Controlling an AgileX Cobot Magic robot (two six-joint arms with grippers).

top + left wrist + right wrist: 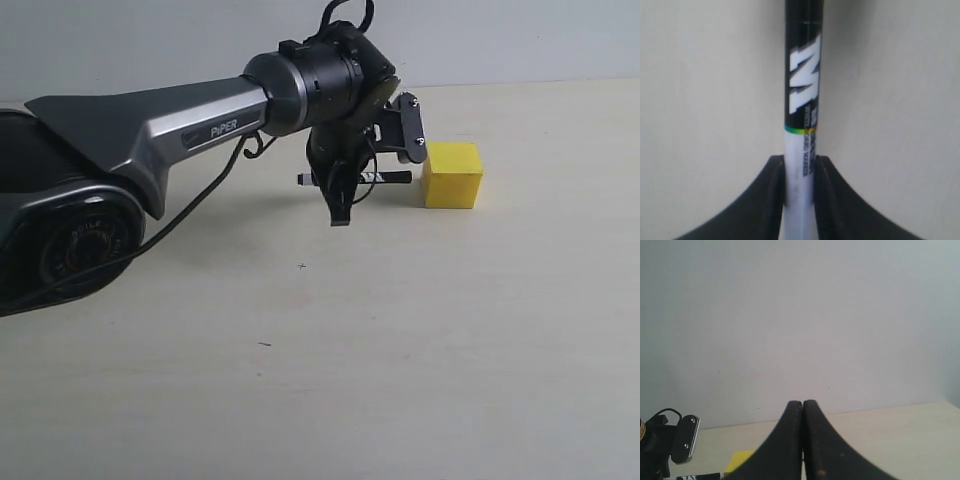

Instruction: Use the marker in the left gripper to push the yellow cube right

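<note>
The yellow cube [452, 175] sits on the pale table, right of centre. My left gripper [340, 212] points down just left of it and is shut on the marker [355, 178], which lies level with its black end toward the cube. I cannot tell whether that end touches the cube's left face. In the left wrist view the black fingers [774, 200] clamp the marker's [802, 100] white barrel, and the left gripper [800, 161] holds it firmly. The right gripper [803, 405] is shut on nothing. A corner of the cube [740, 459] shows beside it.
The grey-silver "PIPER" arm [180, 125] stretches in from the left over the table. Its wrist camera bracket [410, 128] hangs just above the cube's left side and also shows as the bracket [686, 440] in the right wrist view. A plain wall stands behind the table [400, 350].
</note>
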